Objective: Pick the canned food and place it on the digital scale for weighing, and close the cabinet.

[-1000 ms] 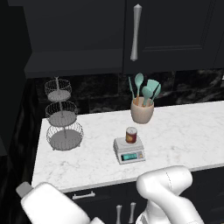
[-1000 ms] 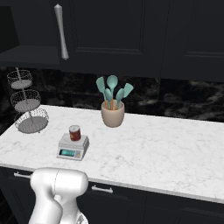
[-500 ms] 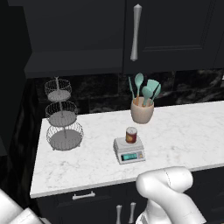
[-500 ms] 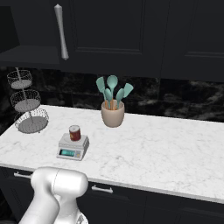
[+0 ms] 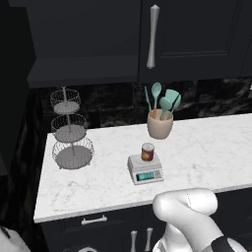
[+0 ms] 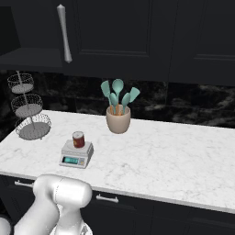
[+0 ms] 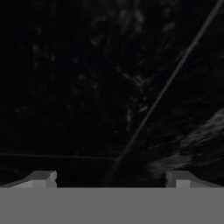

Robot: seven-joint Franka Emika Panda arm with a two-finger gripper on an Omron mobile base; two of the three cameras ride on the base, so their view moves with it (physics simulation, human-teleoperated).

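Note:
The canned food, a small dark-red tin with a grey top, stands upright on the digital scale near the front of the marble counter. Above hangs the black cabinet with a long silver handle. Its left part shows a dark recess with a floor board. My gripper is open in the hand view, fingertips wide apart with nothing between them, facing a dark marbled surface. It is away from the tin.
A beige crock of teal utensils stands behind the scale. A three-tier wire basket sits at the counter's left end. Dark drawers with short silver handles run below. My white arm bulks in front.
A white part of my arm at the lower left of the left base view has sunk almost out of the picture. The tin, scale and cabinet have not moved.

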